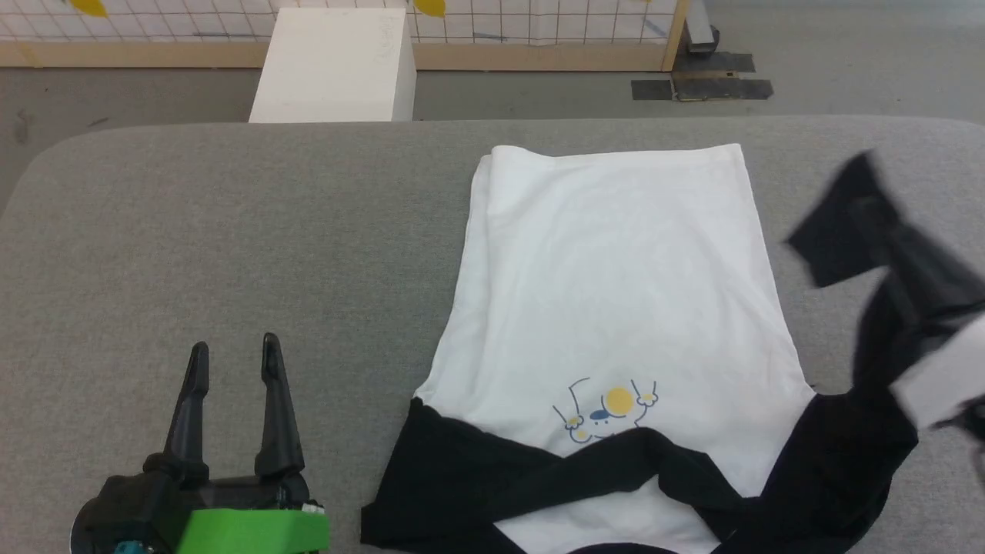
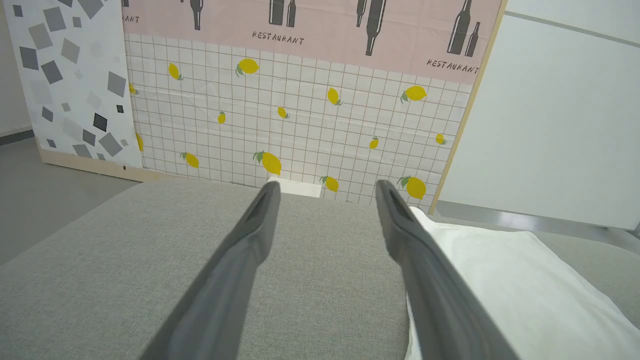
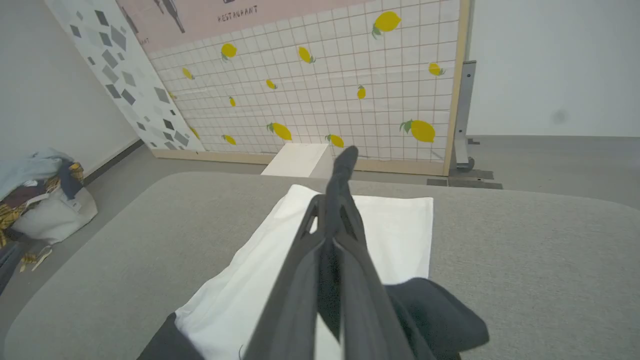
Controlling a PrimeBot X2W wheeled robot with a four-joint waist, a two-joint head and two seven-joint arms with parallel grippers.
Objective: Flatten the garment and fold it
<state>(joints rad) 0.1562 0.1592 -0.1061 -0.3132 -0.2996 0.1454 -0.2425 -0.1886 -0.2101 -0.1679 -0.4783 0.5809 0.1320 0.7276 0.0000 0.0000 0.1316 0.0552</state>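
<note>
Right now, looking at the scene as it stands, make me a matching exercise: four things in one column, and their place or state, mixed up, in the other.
Column one:
1. left gripper
2. right gripper
3. white box
4. garment

Column two:
A. white body spread flat on the grey surface
B. on the floor beyond the surface's far edge
C. open, over bare grey surface
D. shut on a raised black sleeve

Pairs: 1-C, 2-D, 3-B, 4-A
</note>
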